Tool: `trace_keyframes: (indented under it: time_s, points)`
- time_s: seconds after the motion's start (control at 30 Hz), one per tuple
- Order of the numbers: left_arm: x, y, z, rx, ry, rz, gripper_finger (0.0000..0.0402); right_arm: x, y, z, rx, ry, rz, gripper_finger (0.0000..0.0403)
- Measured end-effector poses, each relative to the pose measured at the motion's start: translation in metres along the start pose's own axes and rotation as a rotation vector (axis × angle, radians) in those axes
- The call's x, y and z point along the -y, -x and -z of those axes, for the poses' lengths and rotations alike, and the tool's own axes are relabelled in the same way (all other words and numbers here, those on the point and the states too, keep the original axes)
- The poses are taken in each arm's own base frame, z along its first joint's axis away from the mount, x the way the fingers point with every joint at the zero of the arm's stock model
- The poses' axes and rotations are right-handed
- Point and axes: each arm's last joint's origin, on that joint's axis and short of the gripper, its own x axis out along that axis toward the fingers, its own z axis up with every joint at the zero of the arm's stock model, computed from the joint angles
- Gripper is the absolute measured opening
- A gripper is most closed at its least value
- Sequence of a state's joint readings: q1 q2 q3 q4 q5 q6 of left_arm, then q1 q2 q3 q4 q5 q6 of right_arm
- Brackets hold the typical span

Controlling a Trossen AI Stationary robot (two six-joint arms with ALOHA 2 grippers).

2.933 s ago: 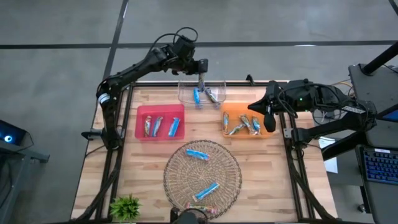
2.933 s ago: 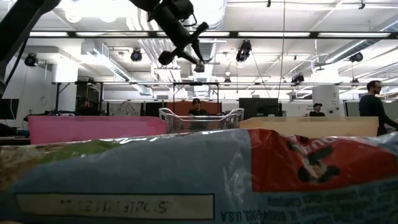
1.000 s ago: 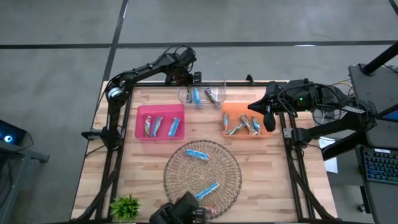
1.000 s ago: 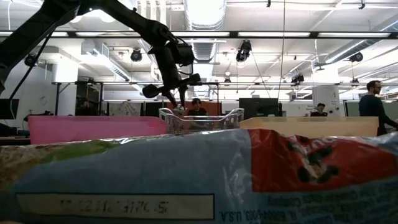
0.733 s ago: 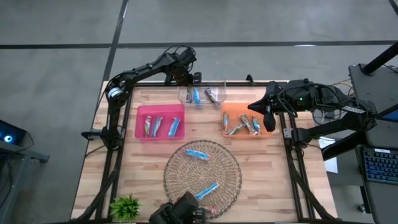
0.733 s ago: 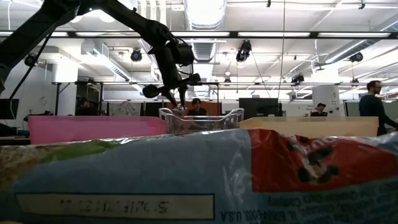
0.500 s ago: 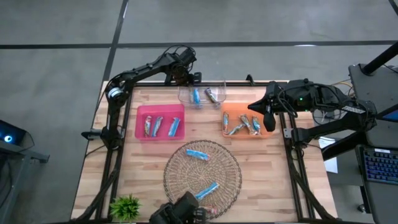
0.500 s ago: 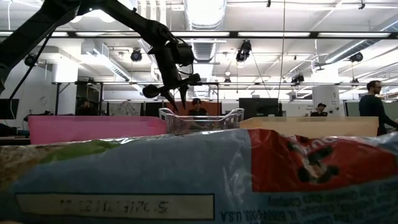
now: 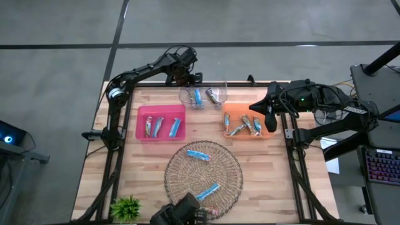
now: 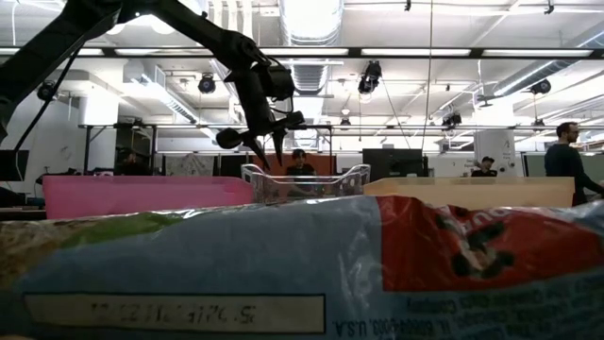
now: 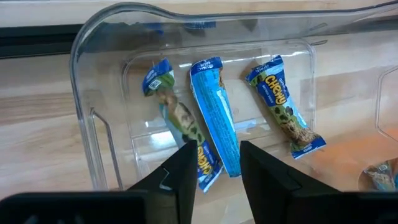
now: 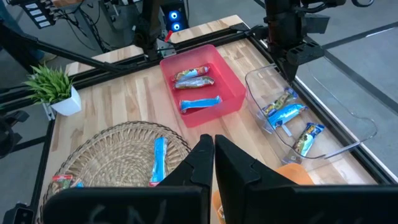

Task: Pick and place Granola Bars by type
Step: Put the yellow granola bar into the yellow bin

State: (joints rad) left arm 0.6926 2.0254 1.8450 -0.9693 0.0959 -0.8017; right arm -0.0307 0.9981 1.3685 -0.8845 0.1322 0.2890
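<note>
Three blue-wrapped Granola Bars lie flat in the clear tray [image 11: 81, 50]: one at its left [image 11: 180, 121], one in the middle [image 11: 216, 115] and one at its right [image 11: 285, 112]. My left gripper [image 11: 217, 155] is open and hangs above that tray's far left corner [image 9: 186, 80], touching nothing. More bars lie in the pink tray [image 9: 140, 112] and the orange tray [image 9: 226, 109]. Two blue bars [image 9: 198, 154] [image 9: 208, 190] rest on the round wicker mat [image 9: 181, 178]. My right gripper [image 12: 213, 146] is shut and hovers by the orange tray's right edge [image 9: 270, 122].
A small green plant [image 9: 127, 207] stands at the near left corner. One wrapped bar [image 10: 302, 264] lies right in front of the low camera and fills its lower half. A reddish bar [image 9: 207, 212] sits on the mat's near rim. People stand in the room behind.
My left gripper has released a bar into the clear tray's left side in the last second. Before that, my left gripper went from high above the clear tray toward the table's left and far edge and came down beside the tray's far left corner.
</note>
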Motion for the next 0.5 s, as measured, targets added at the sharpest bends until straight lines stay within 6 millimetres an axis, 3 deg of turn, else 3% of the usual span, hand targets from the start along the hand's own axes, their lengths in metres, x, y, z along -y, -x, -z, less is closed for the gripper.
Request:
trace_keyframes:
  time_s: [0.27,0.5]
  points:
    - [-0.0006,0.0002,0.0006,-0.006,0.0,-0.006,0.0089,0.0,0.0,0.0,0.0,0.0,0.0,0.0008]
    - [-0.0004,0.0001,0.0008,-0.006,-0.026,-0.006,0.0007,0.0,0.0,0.0,0.0,0.0,0.0,0.0008]
